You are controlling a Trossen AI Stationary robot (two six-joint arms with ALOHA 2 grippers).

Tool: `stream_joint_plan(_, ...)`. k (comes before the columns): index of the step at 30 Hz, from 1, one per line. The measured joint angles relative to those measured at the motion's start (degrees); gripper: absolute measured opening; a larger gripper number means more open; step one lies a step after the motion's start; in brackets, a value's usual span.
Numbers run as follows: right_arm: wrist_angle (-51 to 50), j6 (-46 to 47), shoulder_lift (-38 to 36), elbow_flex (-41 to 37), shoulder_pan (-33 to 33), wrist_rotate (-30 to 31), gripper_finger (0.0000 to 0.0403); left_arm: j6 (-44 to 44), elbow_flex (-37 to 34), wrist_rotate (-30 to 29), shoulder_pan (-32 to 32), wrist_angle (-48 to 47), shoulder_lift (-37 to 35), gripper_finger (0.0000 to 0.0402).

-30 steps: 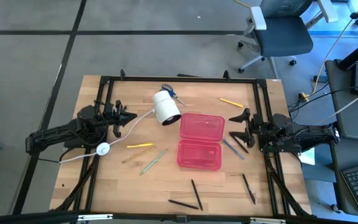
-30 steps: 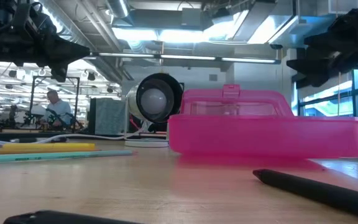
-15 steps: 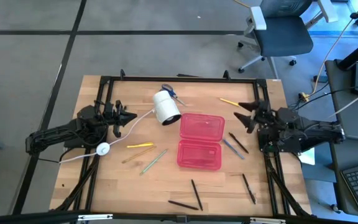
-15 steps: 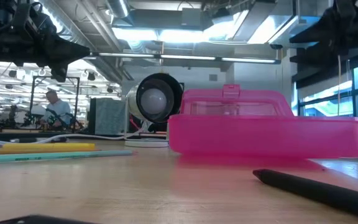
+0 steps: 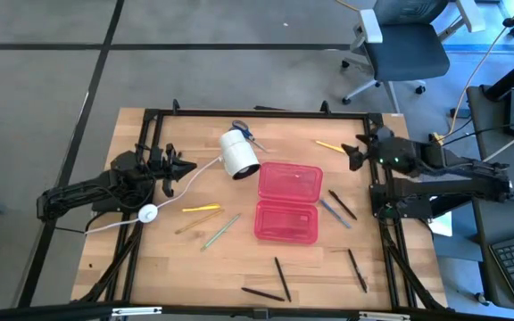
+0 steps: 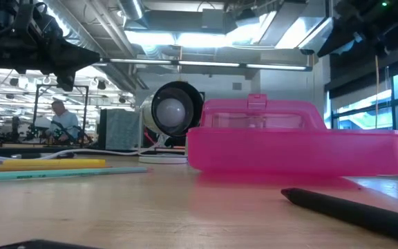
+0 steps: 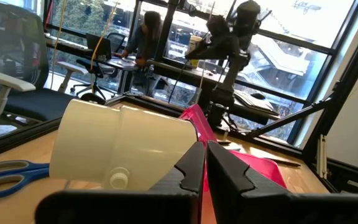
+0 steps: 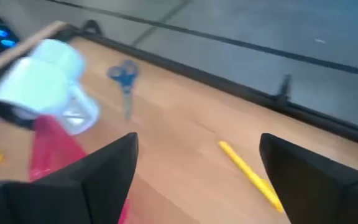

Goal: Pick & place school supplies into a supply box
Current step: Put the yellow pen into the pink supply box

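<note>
At the left edge of the desk in the high view, the left gripper waits with its jaws clenched on nothing, near a white cylinder. Centre frame, the supply box lies open, with pencils to its left and dark pens below it. Toward the upper right, the right gripper hovers with jaws released, beside a yellow pencil.
</note>
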Motion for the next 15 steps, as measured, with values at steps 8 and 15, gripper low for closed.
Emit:
stream_joint_plan(8, -8.77, -1.73, 7.56, 8.66, -10.24, -7.75, 0.0338, 0.06, 0.01, -0.01, 0.0, 0.0, 0.0, 0.0012)
stream_joint_plan(15, -9.59, -5.29, 12.12, 9.25, -22.02, -16.23, 0.0332, 2.63, 0.01, -0.01, 0.0, 0.0, 0.0, 0.0008)
